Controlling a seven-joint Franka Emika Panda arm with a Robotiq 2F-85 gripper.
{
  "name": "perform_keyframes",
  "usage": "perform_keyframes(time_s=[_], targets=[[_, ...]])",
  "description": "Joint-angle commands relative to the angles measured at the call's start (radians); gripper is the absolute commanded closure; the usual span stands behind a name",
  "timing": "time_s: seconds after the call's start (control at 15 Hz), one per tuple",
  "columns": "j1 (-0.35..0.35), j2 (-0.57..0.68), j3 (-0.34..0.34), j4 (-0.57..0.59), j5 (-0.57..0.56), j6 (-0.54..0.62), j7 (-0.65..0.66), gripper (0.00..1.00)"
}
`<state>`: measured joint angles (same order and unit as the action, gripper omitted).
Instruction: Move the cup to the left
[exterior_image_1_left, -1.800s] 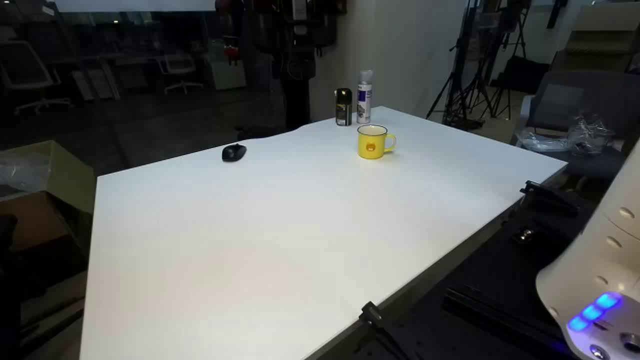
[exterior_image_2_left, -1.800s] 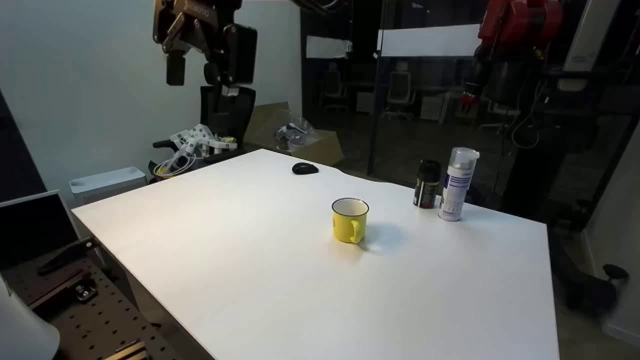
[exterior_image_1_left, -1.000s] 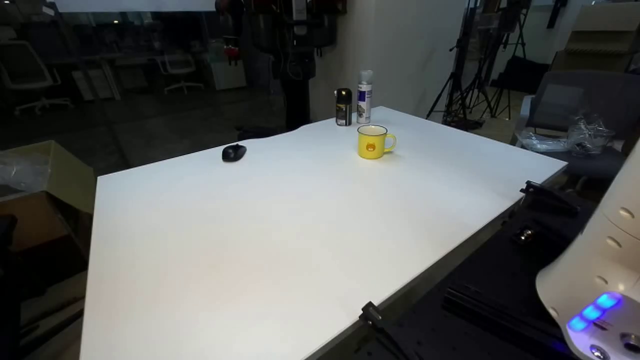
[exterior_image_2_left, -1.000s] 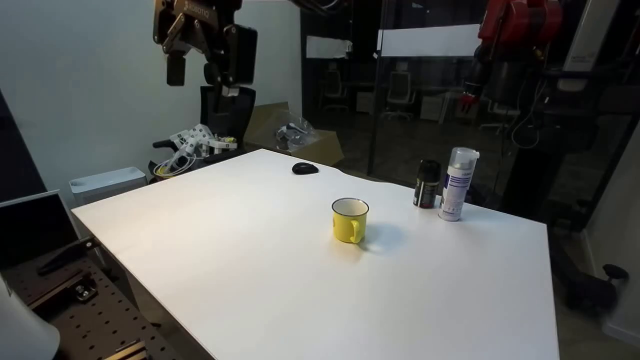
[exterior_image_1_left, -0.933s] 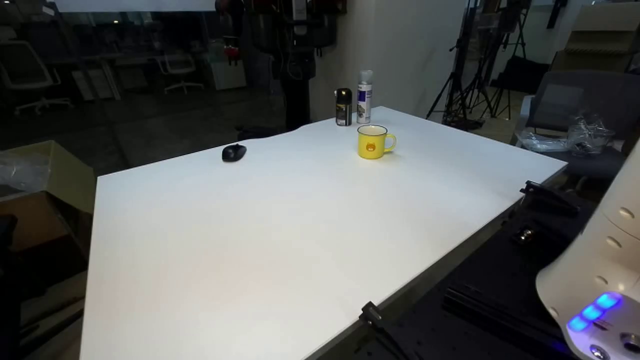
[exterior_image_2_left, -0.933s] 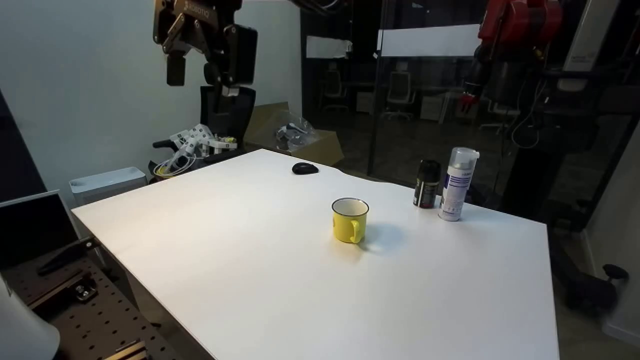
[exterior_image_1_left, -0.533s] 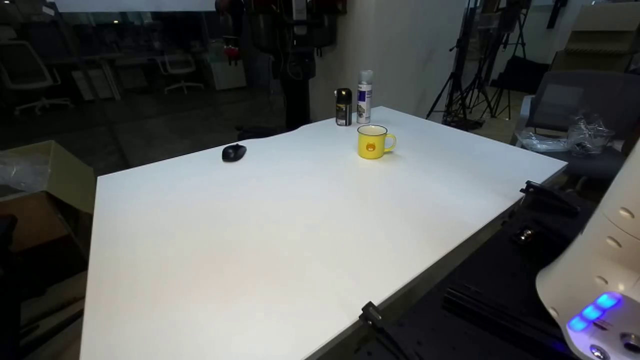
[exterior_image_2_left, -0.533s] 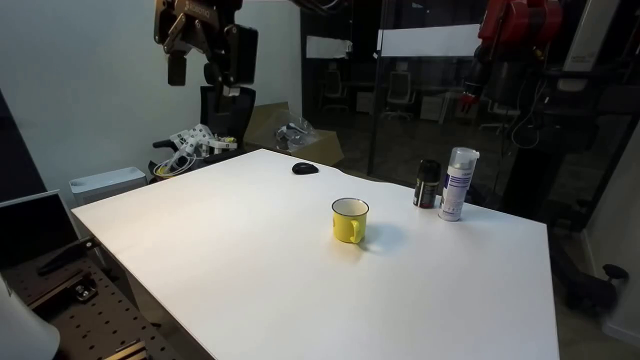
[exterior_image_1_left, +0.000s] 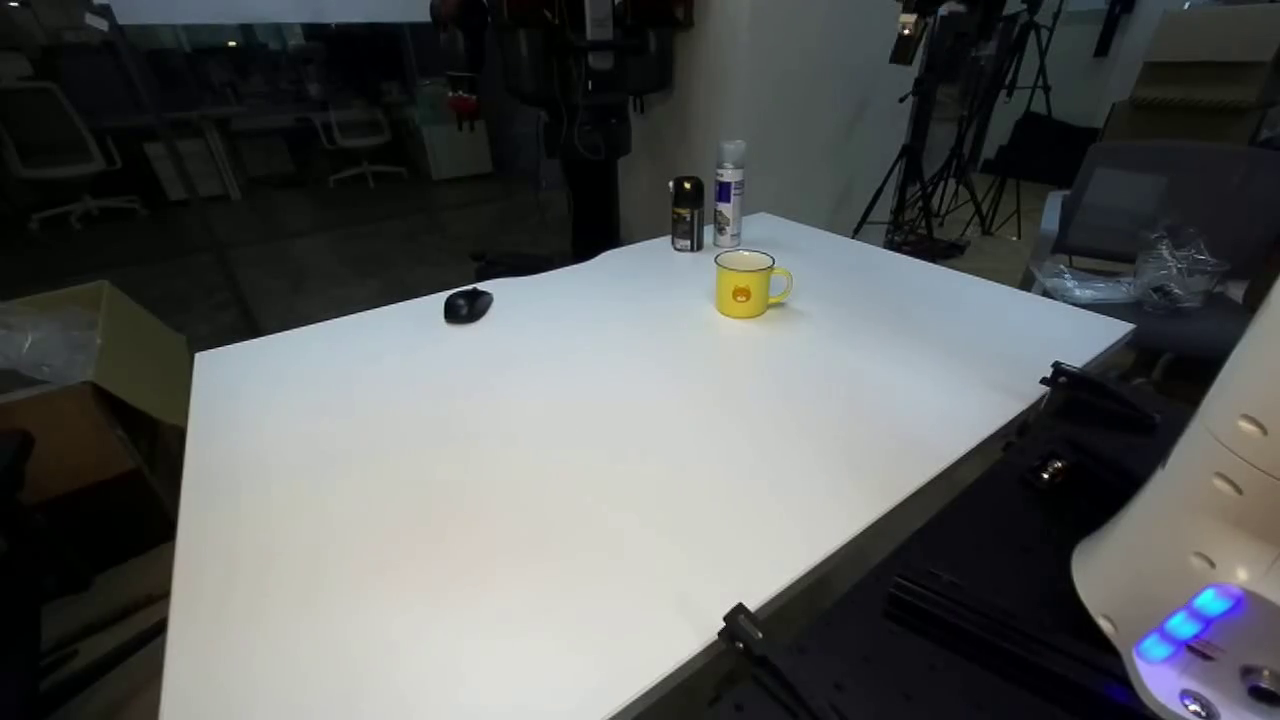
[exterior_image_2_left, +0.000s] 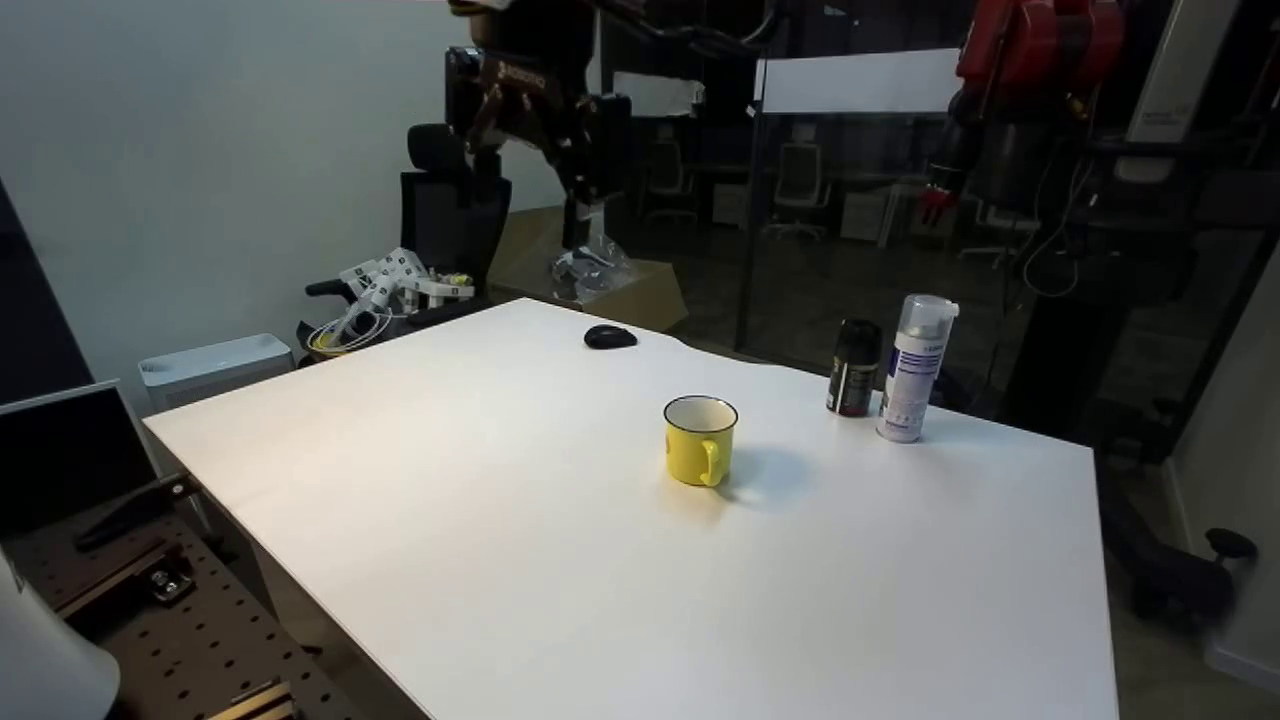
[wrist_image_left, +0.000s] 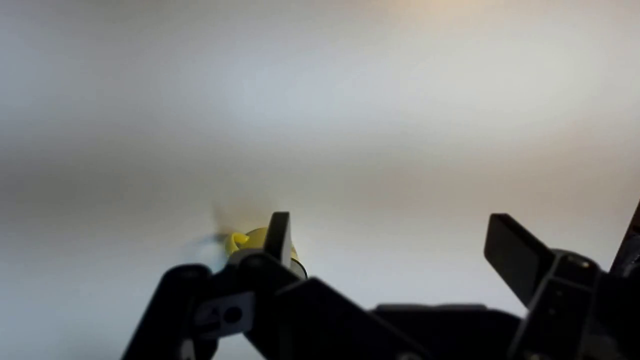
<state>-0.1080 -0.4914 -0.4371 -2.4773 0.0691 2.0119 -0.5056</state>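
Observation:
The yellow cup (exterior_image_1_left: 735, 292) stands upright on the white table, with a pale inside, dark rim line and side handle. It shows in both exterior views (exterior_image_2_left: 690, 452). In the wrist view the cup (wrist_image_left: 256, 238) is low and left of centre, partly hidden behind a finger. My gripper (exterior_image_2_left: 532, 200) is high above the table's left middle part in an exterior view, well apart from the cup. In the wrist view the gripper's (wrist_image_left: 389, 217) fingers are wide apart with nothing between them.
A dark can (exterior_image_2_left: 854, 370) and a taller white spray can (exterior_image_2_left: 914, 370) stand near the table's edge, beyond the cup. A black mouse (exterior_image_2_left: 609, 337) lies at the back edge. The white table (exterior_image_1_left: 500, 480) has a clamp (exterior_image_1_left: 742, 630) at its robot-side edge.
My gripper has moved right and slightly down in an exterior view and stays open. A dark piece, likely a fingertip, now shows at the other exterior view's top right. The cup has not moved.

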Motion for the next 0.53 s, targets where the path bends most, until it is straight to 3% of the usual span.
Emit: perform_keyframes(time_s=[0.0,0.27,0.47], targets=[[-0.021,0.055,0.022,0.02,0.027,0.013,-0.031,0.0],[-0.03,0.099,0.034,0.028,0.036,0.022,-0.04,0.0],[-0.033,0.149,0.044,0.049,0.015,0.121,-0.032,0.0]])
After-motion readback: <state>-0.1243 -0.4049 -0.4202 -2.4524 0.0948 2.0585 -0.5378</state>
